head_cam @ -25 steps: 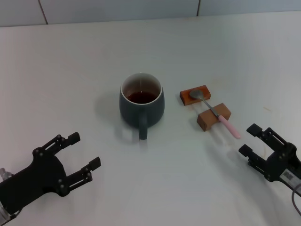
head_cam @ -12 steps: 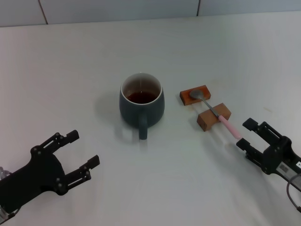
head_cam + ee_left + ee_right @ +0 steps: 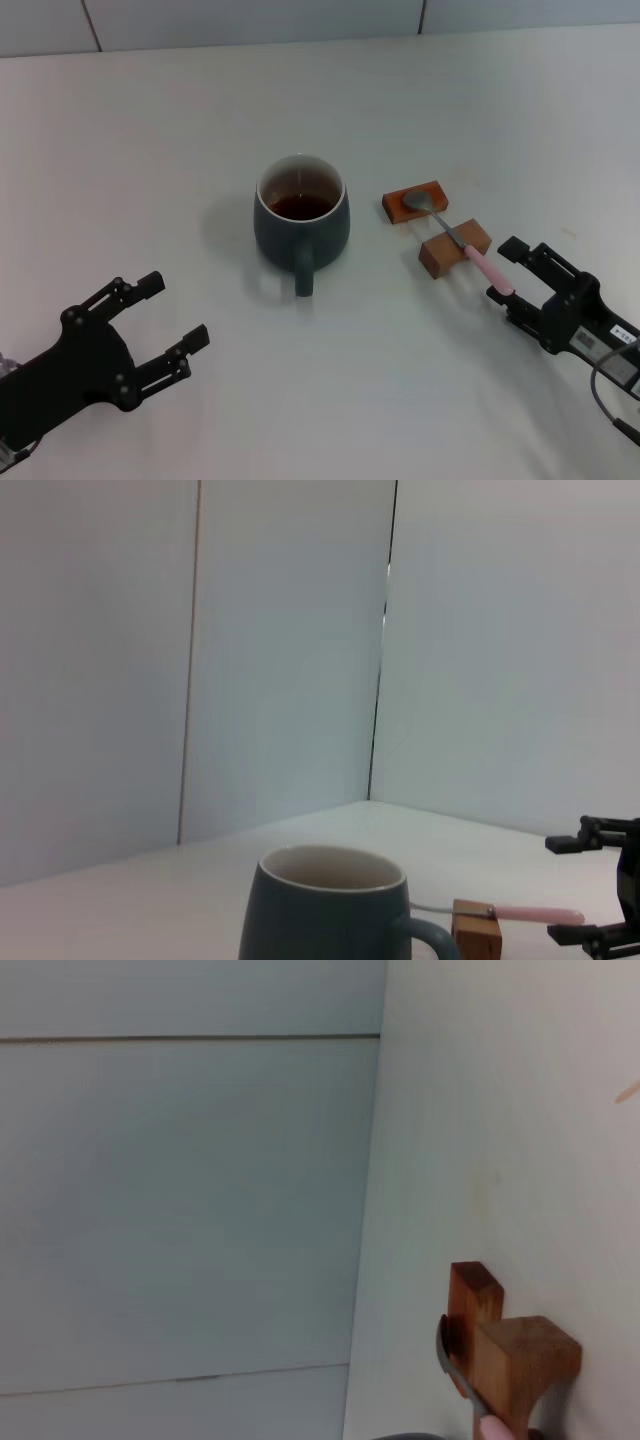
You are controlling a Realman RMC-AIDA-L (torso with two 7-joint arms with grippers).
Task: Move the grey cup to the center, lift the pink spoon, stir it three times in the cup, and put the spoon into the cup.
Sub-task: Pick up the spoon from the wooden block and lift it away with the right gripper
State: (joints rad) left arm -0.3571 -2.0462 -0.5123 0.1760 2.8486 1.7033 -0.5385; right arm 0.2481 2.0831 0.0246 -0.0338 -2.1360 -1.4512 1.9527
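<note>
The grey cup (image 3: 301,215) stands mid-table with dark liquid inside and its handle toward me; it also fills the low centre of the left wrist view (image 3: 320,910). The pink spoon (image 3: 487,268) lies across two brown wooden blocks, its metal bowl on the far block and its pink handle (image 3: 540,915) sticking out past the near one. My right gripper (image 3: 504,270) is open at table height, with one finger on each side of the handle's end. My left gripper (image 3: 175,310) hangs open at the front left, well short of the cup.
The two wooden blocks (image 3: 415,201) (image 3: 455,248) sit just right of the cup and show close up in the right wrist view (image 3: 525,1355). A pale tiled wall (image 3: 250,20) borders the table's far edge.
My right gripper has moved forward and left until its open fingers straddle the end of the spoon's handle. The left gripper has risen slightly. Cup and spoon have not moved.
</note>
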